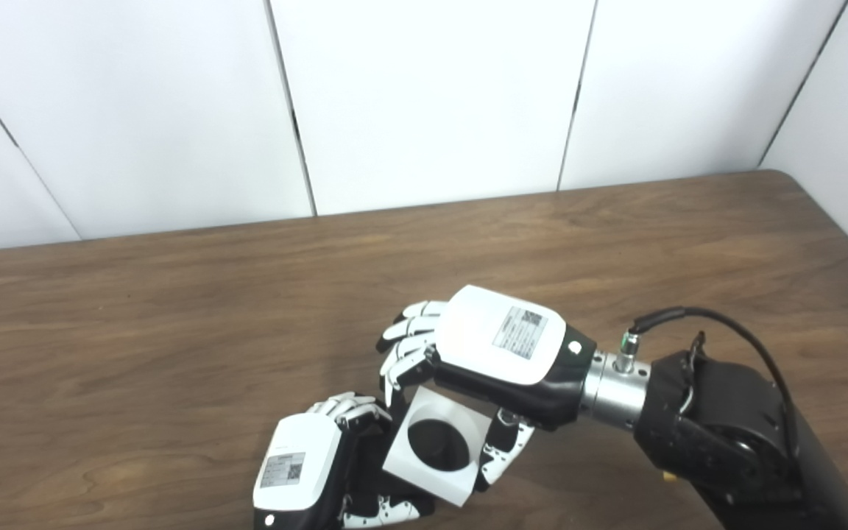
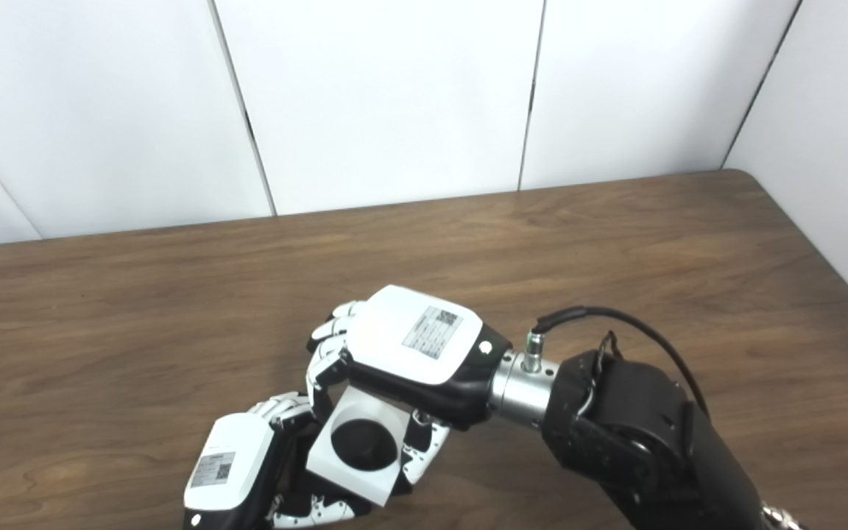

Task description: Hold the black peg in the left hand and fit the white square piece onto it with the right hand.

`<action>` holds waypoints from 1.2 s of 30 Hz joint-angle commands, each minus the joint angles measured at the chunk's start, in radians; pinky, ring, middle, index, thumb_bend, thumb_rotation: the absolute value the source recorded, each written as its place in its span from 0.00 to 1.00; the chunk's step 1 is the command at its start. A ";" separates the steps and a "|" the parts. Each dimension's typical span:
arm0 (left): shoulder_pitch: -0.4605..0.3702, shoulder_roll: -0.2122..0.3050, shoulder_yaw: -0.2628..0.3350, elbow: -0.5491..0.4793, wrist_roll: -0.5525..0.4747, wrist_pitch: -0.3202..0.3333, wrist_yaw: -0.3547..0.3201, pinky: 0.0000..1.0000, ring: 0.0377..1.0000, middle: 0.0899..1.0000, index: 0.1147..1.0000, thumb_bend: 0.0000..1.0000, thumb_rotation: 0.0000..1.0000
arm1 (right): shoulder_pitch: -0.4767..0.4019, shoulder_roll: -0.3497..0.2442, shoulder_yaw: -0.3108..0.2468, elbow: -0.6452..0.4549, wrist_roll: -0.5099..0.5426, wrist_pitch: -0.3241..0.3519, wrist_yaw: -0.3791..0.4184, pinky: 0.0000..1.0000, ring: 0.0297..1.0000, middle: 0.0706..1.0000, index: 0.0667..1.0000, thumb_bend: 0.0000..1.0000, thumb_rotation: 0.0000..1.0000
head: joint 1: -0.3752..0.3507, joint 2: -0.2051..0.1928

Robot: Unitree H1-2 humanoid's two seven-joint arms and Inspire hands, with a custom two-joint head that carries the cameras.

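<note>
- You are looking down at a brown wooden table (image 1: 174, 331) backed by white wall panels (image 1: 431, 96); both hands are working near the bottom edge, toward 6 o'clock in the picture.
- Your right hand (image 1: 501, 353) is reaching in from 4 o'clock, back plate facing up, with its fingers (image 1: 409, 346) curling down at the far side and its thumb (image 1: 501, 449) showing below. It is pinching the white square piece (image 1: 435, 445) between them.
- The white square piece is sitting tilted, 1 corner pointing toward 6 o'clock, just under the right palm. Its round hole is showing black.
- The black peg (image 1: 439, 442) is showing as that dark round patch in the hole and as a dark body between the left fingers and thumb; you cannot tell how far it is seated.
- Your left hand (image 1: 321, 471) is coming up from 6 o'clock, at 8 o'clock from the piece and touching its left edge. Its fingers (image 1: 347, 408) are curling closed around the black peg.
- A black cable (image 1: 718, 324) is looping over the right wrist.
</note>
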 commanded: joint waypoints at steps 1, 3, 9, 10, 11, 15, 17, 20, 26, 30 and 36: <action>0.033 0.002 -0.025 0.052 -0.016 0.032 -0.102 0.74 0.80 0.72 0.42 0.51 0.05 | -0.019 0.010 -0.015 -0.003 -0.007 -0.041 -0.047 0.85 0.82 0.67 0.44 0.52 0.13 | -0.002 0.003; 0.032 0.002 -0.026 0.052 -0.014 0.033 -0.102 0.73 0.80 0.72 0.42 0.51 0.05 | -0.014 0.014 -0.019 0.008 -0.013 -0.051 -0.057 0.87 0.82 0.68 0.44 0.52 0.13 | 0.000 0.003; 0.035 -0.001 -0.030 0.043 -0.011 0.044 -0.115 0.74 0.80 0.72 0.42 0.51 0.05 | -0.002 0.019 -0.030 0.030 -0.032 -0.076 -0.089 0.88 0.83 0.68 0.44 0.52 0.13 | 0.008 0.007; 0.036 -0.002 -0.030 0.041 -0.013 0.045 -0.115 0.74 0.80 0.72 0.42 0.51 0.05 | -0.004 0.019 -0.033 0.035 -0.035 -0.078 -0.093 0.88 0.83 0.68 0.44 0.52 0.13 | 0.009 0.007; 0.036 -0.002 -0.030 0.040 -0.014 0.045 -0.115 0.74 0.80 0.72 0.42 0.51 0.05 | -0.005 0.019 -0.036 0.039 -0.038 -0.080 -0.096 0.88 0.83 0.69 0.44 0.52 0.13 | 0.009 0.007; 0.036 -0.002 -0.031 0.040 -0.012 0.045 -0.116 0.74 0.80 0.72 0.42 0.51 0.05 | -0.012 0.024 -0.047 0.054 -0.041 -0.084 -0.109 0.90 0.83 0.70 0.44 0.52 0.13 | 0.009 0.007; 0.036 -0.002 -0.031 0.041 -0.011 0.043 -0.113 0.74 0.80 0.72 0.42 0.51 0.05 | -0.015 0.027 -0.051 0.059 -0.040 -0.084 -0.112 0.91 0.83 0.70 0.45 0.52 0.13 | 0.012 0.010; 0.037 -0.003 -0.032 0.039 -0.010 0.044 -0.113 0.74 0.80 0.72 0.42 0.51 0.05 | -0.020 0.031 -0.055 0.063 -0.041 -0.082 -0.112 0.92 0.83 0.70 0.45 0.52 0.13 | 0.012 0.010; 0.038 -0.002 -0.033 0.034 -0.007 0.046 -0.118 0.74 0.80 0.72 0.42 0.51 0.05 | -0.026 0.032 -0.059 0.075 -0.050 -0.085 -0.112 0.90 0.83 0.70 0.45 0.52 0.13 | 0.012 0.017; 0.038 -0.001 -0.034 0.033 -0.009 0.043 -0.115 0.74 0.80 0.71 0.42 0.51 0.05 | -0.022 0.031 -0.063 0.081 -0.045 -0.079 -0.108 0.90 0.83 0.69 0.45 0.52 0.13 | 0.012 0.020; 0.038 -0.001 -0.033 0.025 -0.013 0.049 -0.126 0.74 0.80 0.72 0.42 0.51 0.05 | -0.014 0.034 -0.062 0.085 -0.037 -0.086 -0.114 0.89 0.83 0.69 0.45 0.52 0.13 | 0.013 0.024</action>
